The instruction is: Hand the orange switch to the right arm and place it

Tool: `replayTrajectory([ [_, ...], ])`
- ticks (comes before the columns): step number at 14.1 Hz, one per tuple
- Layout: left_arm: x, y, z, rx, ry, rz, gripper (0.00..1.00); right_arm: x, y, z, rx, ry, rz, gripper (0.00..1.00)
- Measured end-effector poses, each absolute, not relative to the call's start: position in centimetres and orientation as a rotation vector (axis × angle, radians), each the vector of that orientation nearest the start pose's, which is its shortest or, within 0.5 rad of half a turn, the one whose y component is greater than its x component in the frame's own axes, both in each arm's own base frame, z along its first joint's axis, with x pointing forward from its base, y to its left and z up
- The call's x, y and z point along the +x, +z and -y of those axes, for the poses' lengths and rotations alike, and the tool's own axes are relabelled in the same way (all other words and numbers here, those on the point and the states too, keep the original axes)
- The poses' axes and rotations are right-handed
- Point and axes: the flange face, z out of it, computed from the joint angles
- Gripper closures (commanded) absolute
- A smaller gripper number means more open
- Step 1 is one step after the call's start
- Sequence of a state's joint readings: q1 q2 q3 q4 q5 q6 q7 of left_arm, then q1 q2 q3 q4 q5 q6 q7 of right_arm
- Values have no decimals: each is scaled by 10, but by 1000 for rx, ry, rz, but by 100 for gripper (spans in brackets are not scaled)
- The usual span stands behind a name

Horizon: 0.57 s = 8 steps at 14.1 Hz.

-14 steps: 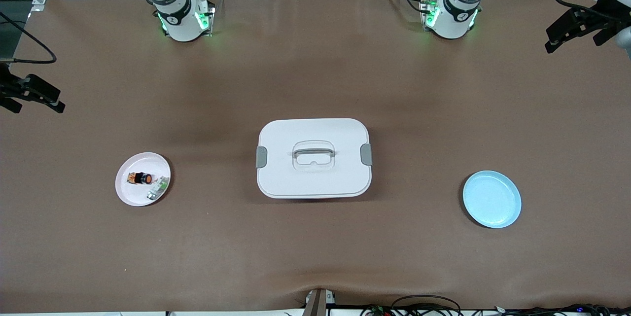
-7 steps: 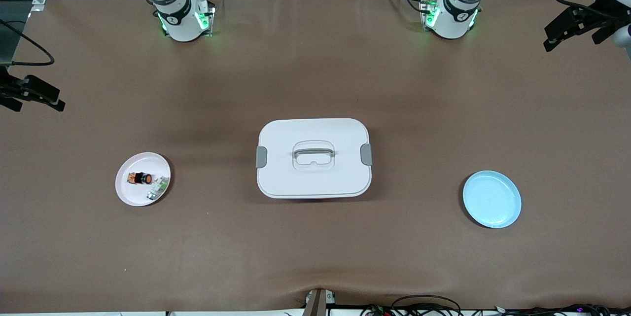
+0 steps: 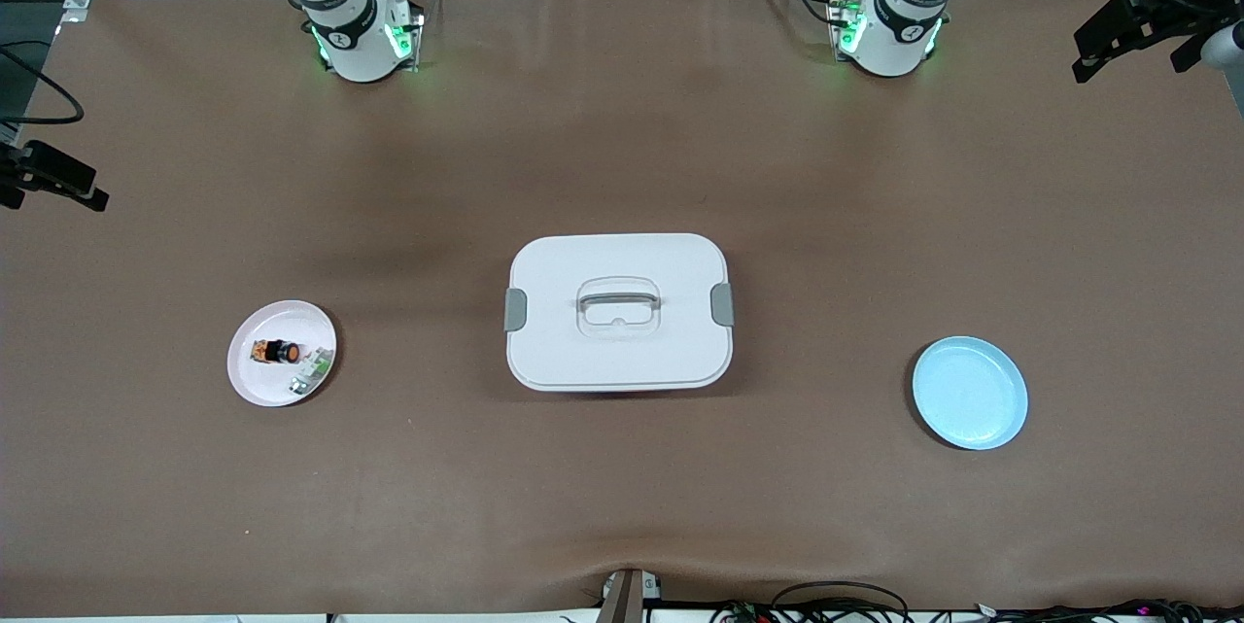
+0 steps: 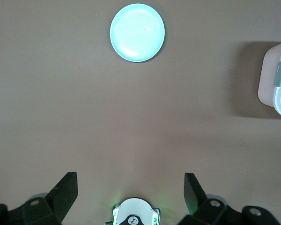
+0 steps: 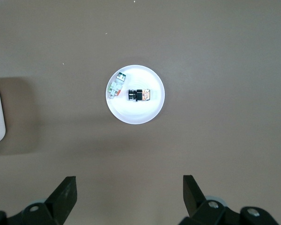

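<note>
Orange switch (image 3: pixel 275 351) lies on its side on the pink plate (image 3: pixel 255 382) at the right arm's end of the table, just beside a small white-and-green part (image 3: pixel 310 372). I see my right gripper (image 5: pixel 129 197) high above, fingers spread wide, well apart from it. My left gripper (image 4: pixel 131 194) hangs open high up, far from the blue plate (image 3: pixel 970 393), holding nothing.

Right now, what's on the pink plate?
On the pink plate: the orange switch lying on its side, and a small white-and-green part beside it. Nothing covers them; their undersides are hidden.
</note>
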<state>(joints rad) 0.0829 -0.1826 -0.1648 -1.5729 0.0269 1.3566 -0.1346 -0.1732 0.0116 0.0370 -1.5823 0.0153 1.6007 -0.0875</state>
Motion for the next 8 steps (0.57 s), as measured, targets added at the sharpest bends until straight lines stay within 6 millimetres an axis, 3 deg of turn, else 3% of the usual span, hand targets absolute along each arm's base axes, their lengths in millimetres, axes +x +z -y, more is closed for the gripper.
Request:
replayTrajectory([
  [8,469,707,45,-3083,14,93,0,556,615,73,-3126,-11,-71,0],
])
